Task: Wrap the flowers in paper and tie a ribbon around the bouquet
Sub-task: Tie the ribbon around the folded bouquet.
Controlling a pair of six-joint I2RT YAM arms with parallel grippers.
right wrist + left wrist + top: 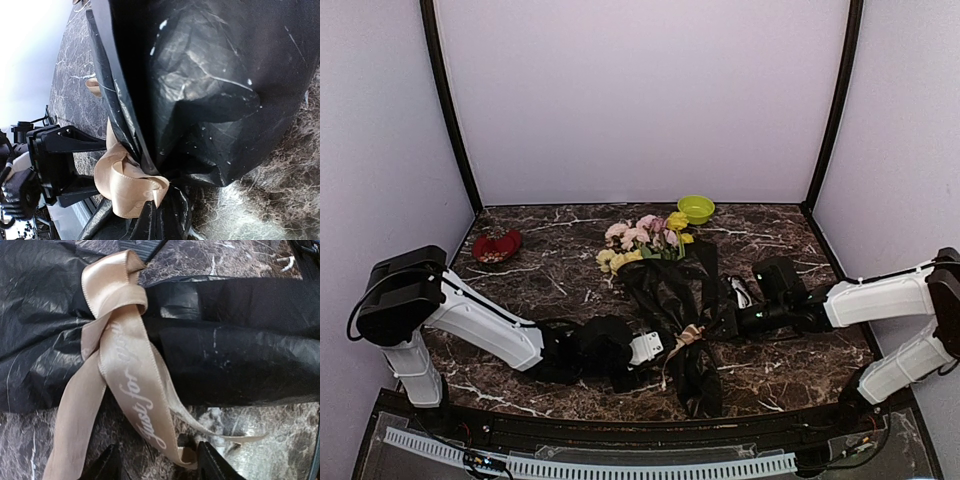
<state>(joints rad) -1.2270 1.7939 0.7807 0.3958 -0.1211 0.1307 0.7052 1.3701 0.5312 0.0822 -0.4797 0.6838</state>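
Note:
The bouquet lies across the middle of the table, its pink and yellow flowers (645, 238) pointing to the back. The black crinkly paper (670, 290) narrows where the beige ribbon (686, 338) is knotted round it. My left gripper (655, 348) sits just left of the knot. In the left wrist view its jaws (160, 465) stand open, and a printed ribbon (127, 385) tail lies loosely between them, brushing the right finger (212, 462). My right gripper (722, 322) comes in from the right. Its fingers (159, 220) are shut at the knot, pinching a fold of ribbon (125, 185) against the paper (210, 90).
A green bowl (696, 209) stands at the back centre-right. A red dish (497, 246) sits at the back left. The dark marbled tabletop (560, 275) is walled on three sides. The left arm's gripper body (60, 165) shows close behind the knot in the right wrist view.

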